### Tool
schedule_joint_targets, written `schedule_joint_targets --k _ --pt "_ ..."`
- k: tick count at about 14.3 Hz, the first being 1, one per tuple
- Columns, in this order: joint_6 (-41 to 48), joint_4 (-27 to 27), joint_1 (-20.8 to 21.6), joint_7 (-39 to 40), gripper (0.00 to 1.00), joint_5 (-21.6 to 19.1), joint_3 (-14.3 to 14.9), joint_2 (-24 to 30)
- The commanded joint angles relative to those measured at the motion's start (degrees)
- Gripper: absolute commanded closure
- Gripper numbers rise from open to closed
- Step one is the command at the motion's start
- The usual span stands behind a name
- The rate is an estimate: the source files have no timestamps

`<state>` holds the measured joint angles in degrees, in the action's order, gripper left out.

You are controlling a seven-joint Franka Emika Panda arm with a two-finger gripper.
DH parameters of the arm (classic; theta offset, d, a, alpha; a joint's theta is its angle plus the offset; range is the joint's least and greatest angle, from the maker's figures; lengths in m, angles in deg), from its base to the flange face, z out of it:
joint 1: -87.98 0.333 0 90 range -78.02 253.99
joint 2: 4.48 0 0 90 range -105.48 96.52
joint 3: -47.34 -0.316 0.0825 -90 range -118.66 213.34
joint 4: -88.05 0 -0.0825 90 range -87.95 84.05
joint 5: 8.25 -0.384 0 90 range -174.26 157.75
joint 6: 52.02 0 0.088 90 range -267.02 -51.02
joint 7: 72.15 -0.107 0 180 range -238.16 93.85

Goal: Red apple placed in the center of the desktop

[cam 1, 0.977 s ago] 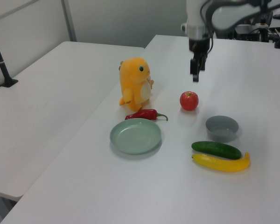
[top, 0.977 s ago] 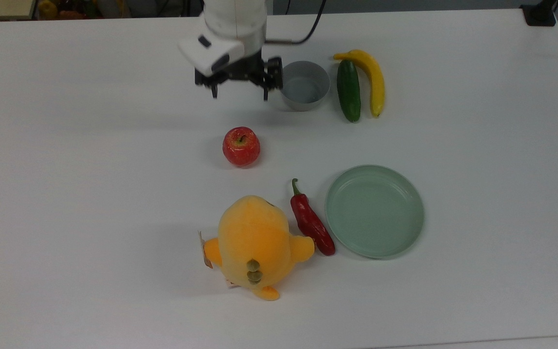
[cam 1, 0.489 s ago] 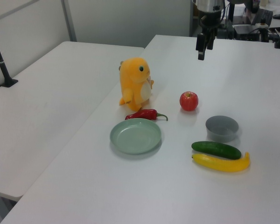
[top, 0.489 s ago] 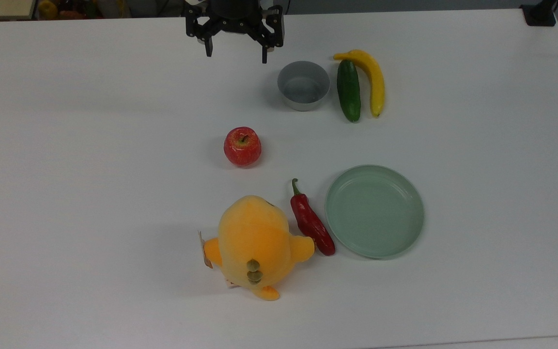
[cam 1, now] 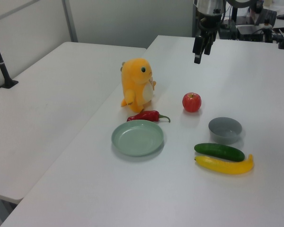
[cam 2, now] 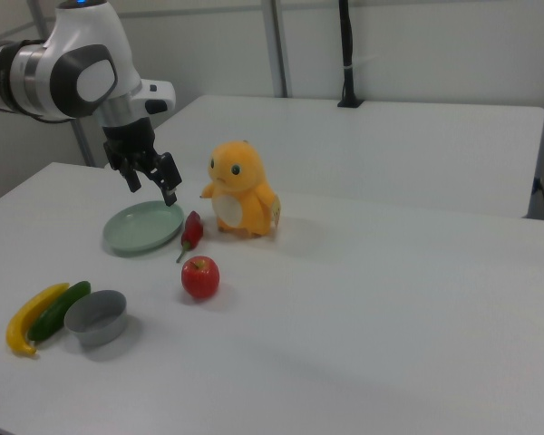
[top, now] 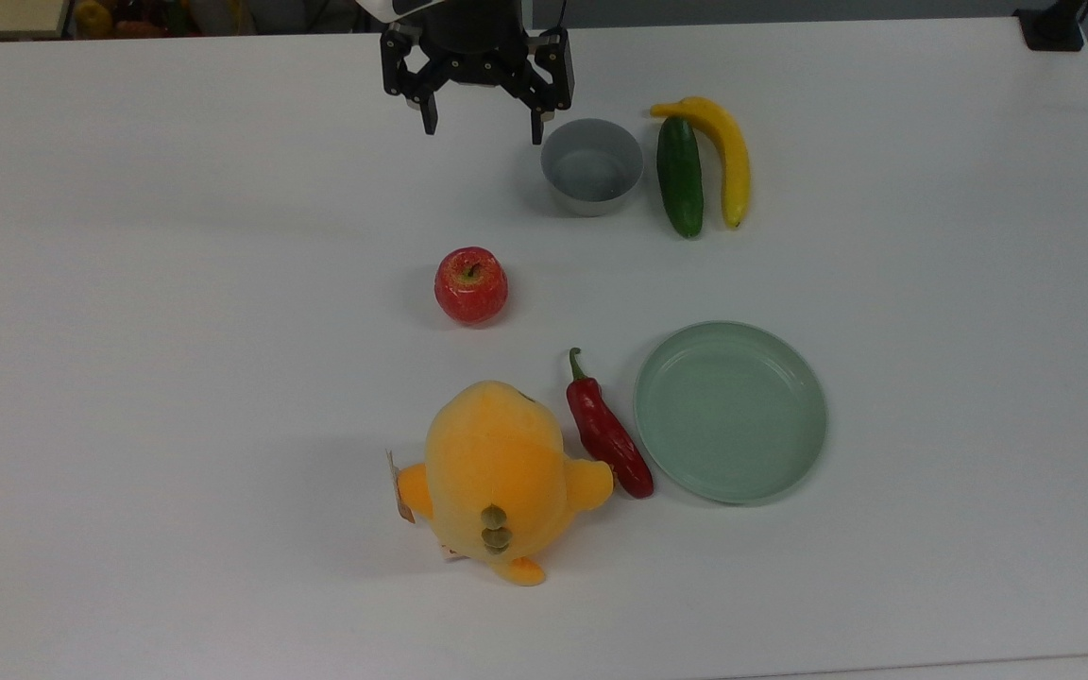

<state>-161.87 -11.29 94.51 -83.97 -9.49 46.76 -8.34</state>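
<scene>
One each – apple [top: 471, 284], chili [top: 606, 431], plate [top: 731, 412], bowl [top: 592, 166], cucumber [top: 679, 176], banana [top: 728, 155], plush toy [top: 499, 478]

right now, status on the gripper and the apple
Gripper open, raised, holding nothing. Red apple sitting mid-desktop, untouched. Nothing crowding it.

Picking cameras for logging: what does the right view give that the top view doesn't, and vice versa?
Right view: the plush toy face-on, the arm's white links, a second table behind. Top view: the toy's spined back and paper tag. Both: red apple resting on the desktop, open gripper raised clear of it, green plate, chili, bowl, cucumber, banana.
</scene>
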Motion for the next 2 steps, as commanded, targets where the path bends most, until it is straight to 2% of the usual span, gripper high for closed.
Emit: schedule_joint_targets --k 1,2 --pt "-1.2 -1.5 0.7 -0.5 0.00 -0.9 0.5 1.1" --pt "-1.2 -1.5 0.7 -0.4 0.00 -0.9 0.5 1.0"
